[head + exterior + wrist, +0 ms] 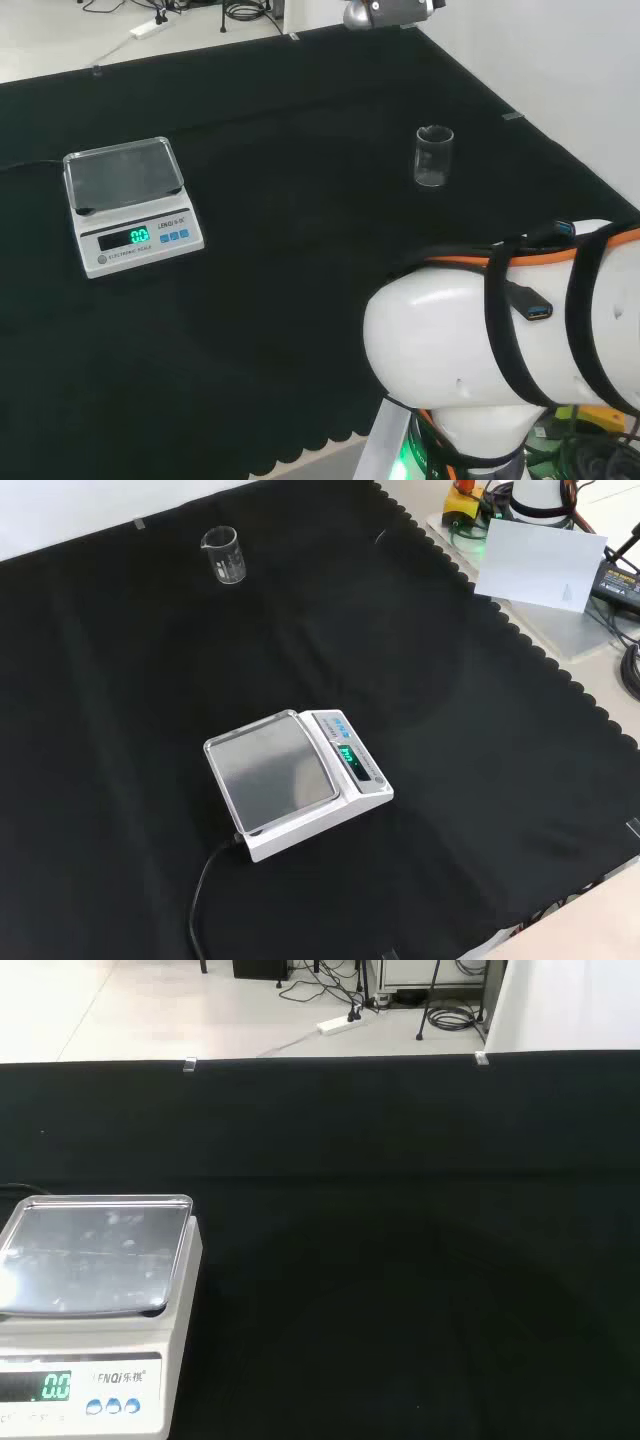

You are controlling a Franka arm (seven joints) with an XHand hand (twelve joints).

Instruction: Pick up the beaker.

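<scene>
**Beaker alone on the cloth, away from the scale**

While the arm's white link (500, 350) bulks at about 5 o'clock in the head view, the beaker (433, 156) stands upright on the black cloth (300, 300) at about 2 o'clock, well apart from everything else. It is a small clear vessel, and nothing can be made out inside it. Whether the hand's fingers are spread, pressed together or pinching anything cannot be told, so the beaker's place relative to the hand cannot be given; nothing touches the beaker.

Seen from the front view, the beaker (225, 555) sits at about 11 o'clock, near the far edge of the cloth (120, 780), with its spout towards the view's left. The scale (295, 783) rests near the middle of that view, at about 6 o'clock, with a lit green display and a bare metal pan; a dark cable (205, 895) runs from its near side.

From the head view the scale (130, 205) lies at about 9 o'clock, well apart from the beaker. Up close in the wrist view, the scale (90, 1310) stands on the cloth (420, 1260), its pan bare.
</scene>
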